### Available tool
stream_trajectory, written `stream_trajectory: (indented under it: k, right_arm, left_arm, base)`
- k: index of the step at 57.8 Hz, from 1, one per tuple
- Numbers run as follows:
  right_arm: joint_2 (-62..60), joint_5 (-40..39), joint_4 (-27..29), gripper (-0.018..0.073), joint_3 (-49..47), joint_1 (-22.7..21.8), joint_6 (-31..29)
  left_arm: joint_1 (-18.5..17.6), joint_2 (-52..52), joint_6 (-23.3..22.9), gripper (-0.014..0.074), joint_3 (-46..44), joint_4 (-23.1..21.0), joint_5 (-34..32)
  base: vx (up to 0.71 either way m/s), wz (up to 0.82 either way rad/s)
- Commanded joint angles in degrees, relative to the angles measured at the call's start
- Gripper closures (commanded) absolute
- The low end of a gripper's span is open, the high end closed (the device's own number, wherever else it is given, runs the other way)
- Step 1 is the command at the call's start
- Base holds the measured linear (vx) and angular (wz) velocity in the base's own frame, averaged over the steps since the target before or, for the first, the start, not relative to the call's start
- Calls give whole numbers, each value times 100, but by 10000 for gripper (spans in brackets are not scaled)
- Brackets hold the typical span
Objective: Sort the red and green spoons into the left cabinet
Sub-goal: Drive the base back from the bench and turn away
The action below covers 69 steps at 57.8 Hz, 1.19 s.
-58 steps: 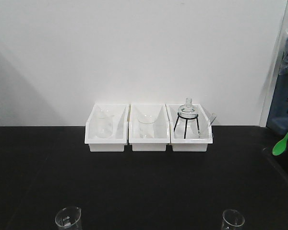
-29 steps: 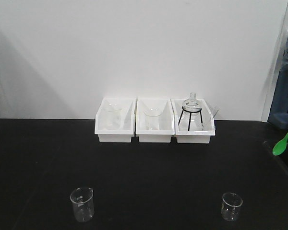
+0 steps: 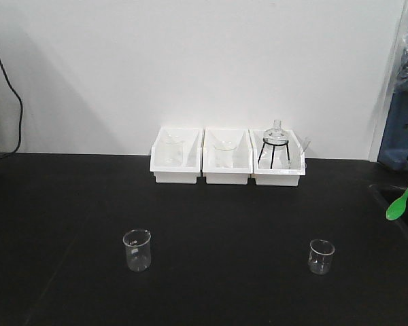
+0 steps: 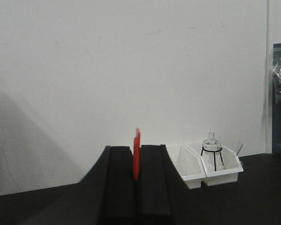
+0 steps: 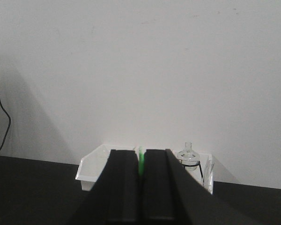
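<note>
In the left wrist view my left gripper (image 4: pixel 136 149) is shut on the red spoon (image 4: pixel 137 139), whose thin edge sticks up from between the two black fingers. The right wrist view has my right gripper (image 5: pixel 140 151) shut on the green spoon (image 5: pixel 141 163), a green sliver between its fingers. In the front view the green spoon (image 3: pixel 401 199) hangs bowl-down at the right edge, above the black table (image 3: pixel 211 285). The red spoon is outside the front view. The left cabinet is out of view.
Three white bins (image 3: pixel 179 176) stand in a row against the white wall, with glassware and a flask on a black stand (image 3: pixel 275 144) inside. Two small glass beakers (image 3: pixel 137 250) (image 3: pixel 321 256) stand on the table. A black cable (image 3: pixel 7 81) hangs at the left.
The front view has pulled back from the table: the bins look smaller and farther, and both beakers now show whole. The green spoon keeps its place at the right edge.
</note>
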Motion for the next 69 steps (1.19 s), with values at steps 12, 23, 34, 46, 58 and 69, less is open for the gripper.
stream_trajectory:
  k: [12, 23, 34, 46, 58, 69]
  right_arm:
    - [-64, -379, 53, 568, -175, -20, 9]
    - [-64, -379, 53, 568, -175, -20, 9]
    - [-64, -379, 53, 568, -175, -20, 9]
    - [-64, -379, 53, 568, -175, -20, 9]
    - [-64, -379, 53, 568, -175, -20, 9]
    - [-64, -379, 53, 568, -175, -20, 9]
  left_arm:
    - [-41, -26, -48, 603, -161, -31, -371]
    - [-41, -26, -48, 603, -161, -31, -371]
    - [-41, -26, -48, 603, -161, -31, -371]
    - [-41, -26, -48, 603, -161, -31, -371]
    - [-41, -26, -48, 603, -161, -31, -371]
    - [-41, -26, -48, 603, -161, -31, -358]
  base:
    - [-22, -4]
    - [-22, -5]
    - [-20, -1]
    - [-15, 9]
    - [-8, 21]
    - [-4, 27]
